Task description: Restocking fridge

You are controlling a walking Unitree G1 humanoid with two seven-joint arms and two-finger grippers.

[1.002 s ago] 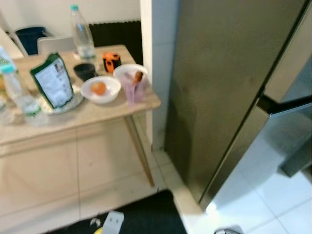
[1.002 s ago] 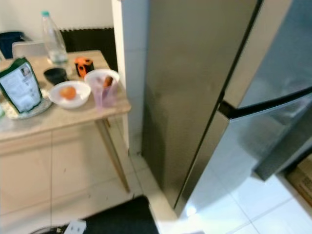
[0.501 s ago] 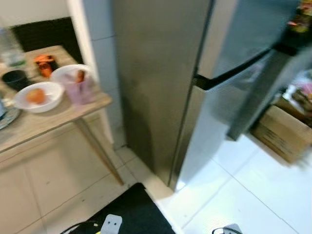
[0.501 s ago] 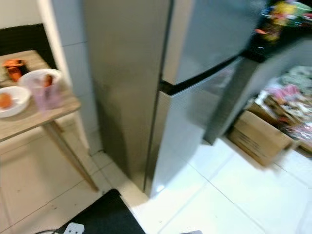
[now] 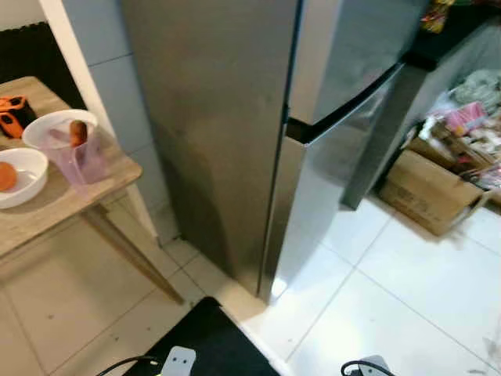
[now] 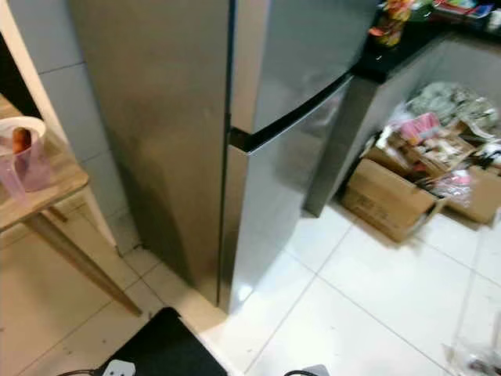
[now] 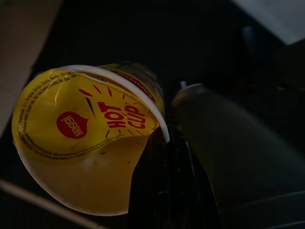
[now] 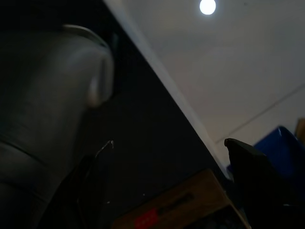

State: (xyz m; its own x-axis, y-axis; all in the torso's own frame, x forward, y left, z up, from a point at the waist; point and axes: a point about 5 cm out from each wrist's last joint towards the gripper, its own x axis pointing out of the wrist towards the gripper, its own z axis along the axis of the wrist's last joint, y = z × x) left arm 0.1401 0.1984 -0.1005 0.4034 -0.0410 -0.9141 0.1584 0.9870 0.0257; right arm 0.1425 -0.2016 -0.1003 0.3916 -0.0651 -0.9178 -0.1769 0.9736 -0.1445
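**Noodle cup in my left end effector, closed fridge ahead**

Left eye view: a tall fridge [image 5: 227, 133] of brushed steel stands before me, both doors closed, a dark horizontal seam splitting upper door from lower. Its flat side panel shows a dull, faintly streaked sheen. On my left a pale wood-grain desk [image 5: 59, 207] on slanted legs carries a round white bowl [image 5: 19, 178] with an orange fruit [image 5: 5, 175] in it, a translucent pink plastic jug [image 5: 81, 157], and a second white bowl [image 5: 55, 129] behind the jug. The floor [image 5: 407, 290] is glossy white tile on the fridge side, beige tile under the desk.

Right eye view: to the right of the fridge, an open brown cardboard box [image 6: 387, 200] sits on the tiles, with crumpled packets and wrappers [image 6: 438, 141] heaped behind it under a dark counter.

Left wrist view: my left end effector [image 7: 167, 157] is clamped on a noodle cup [image 7: 90, 143], a round yellow tub with a white rim and a foil lid printed in red. One black finger presses against the cup's side. The surroundings are dark.

Right wrist view: my right end effector [image 8: 171, 171] hangs idle with its two black fingers [image 8: 257, 176] spread apart and nothing between them; beyond lie a pale tiled floor and a round light reflected in it.
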